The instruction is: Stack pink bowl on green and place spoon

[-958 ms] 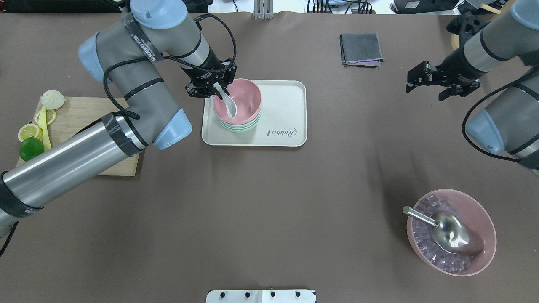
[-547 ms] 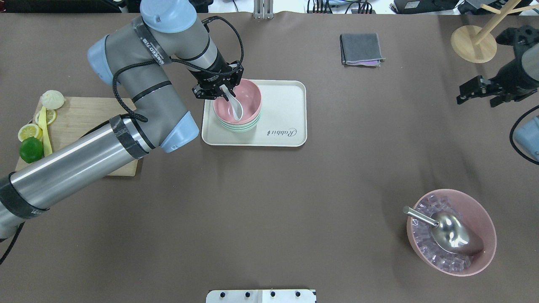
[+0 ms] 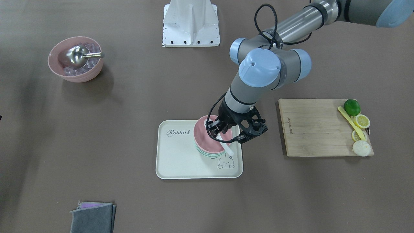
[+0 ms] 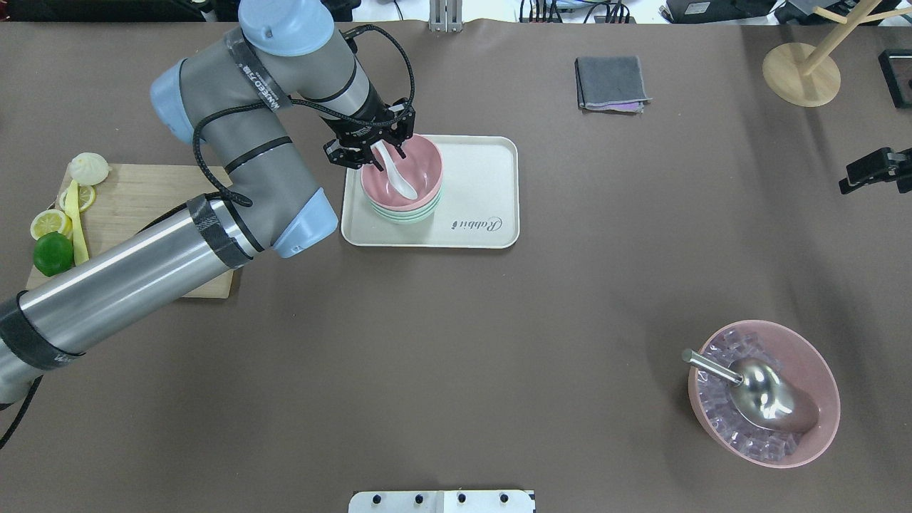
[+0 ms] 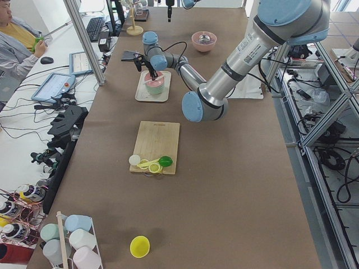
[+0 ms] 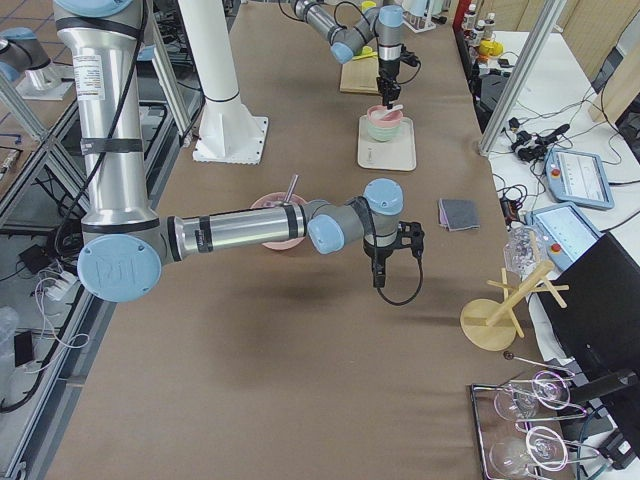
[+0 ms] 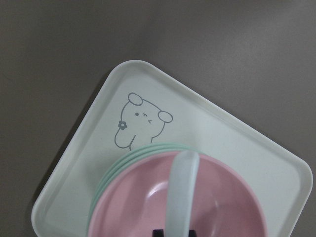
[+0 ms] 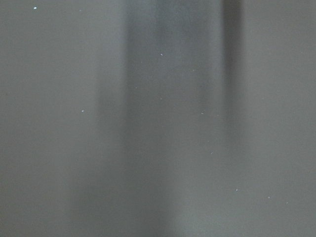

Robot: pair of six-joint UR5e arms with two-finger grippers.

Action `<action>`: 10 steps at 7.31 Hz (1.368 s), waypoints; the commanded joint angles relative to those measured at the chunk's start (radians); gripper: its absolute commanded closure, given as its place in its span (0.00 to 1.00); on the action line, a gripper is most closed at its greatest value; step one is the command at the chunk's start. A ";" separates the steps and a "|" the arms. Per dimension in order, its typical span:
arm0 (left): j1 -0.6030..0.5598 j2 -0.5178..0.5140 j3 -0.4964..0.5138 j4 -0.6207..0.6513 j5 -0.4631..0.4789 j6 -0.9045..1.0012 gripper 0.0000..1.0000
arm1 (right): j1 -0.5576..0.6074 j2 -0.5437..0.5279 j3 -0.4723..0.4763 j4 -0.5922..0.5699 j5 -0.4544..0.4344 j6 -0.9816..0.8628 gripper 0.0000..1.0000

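Overhead exterior: glossy white spoon (image 4: 400, 178) (deep oval scoop) in pink bowl, between opening jaws of left gripper (image 4: 381, 152).

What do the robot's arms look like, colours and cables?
Both arms are silver-grey tubes with pale blue joint caps. The left arm carries black tape bands, a looping black cable and white lettering on one band. The right arm looks alike; both end in black jaws.
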 commanded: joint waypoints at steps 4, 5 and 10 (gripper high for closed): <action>-0.172 0.564 -0.489 0.194 0.000 0.735 0.02 | 0.060 -0.004 -0.055 0.004 0.003 -0.116 0.00; -0.253 0.681 -0.527 0.194 -0.003 0.940 0.02 | 0.071 -0.005 -0.061 0.005 0.004 -0.121 0.00; -0.678 0.864 -0.301 0.187 -0.109 1.773 0.02 | 0.109 -0.008 -0.069 0.005 0.003 -0.205 0.00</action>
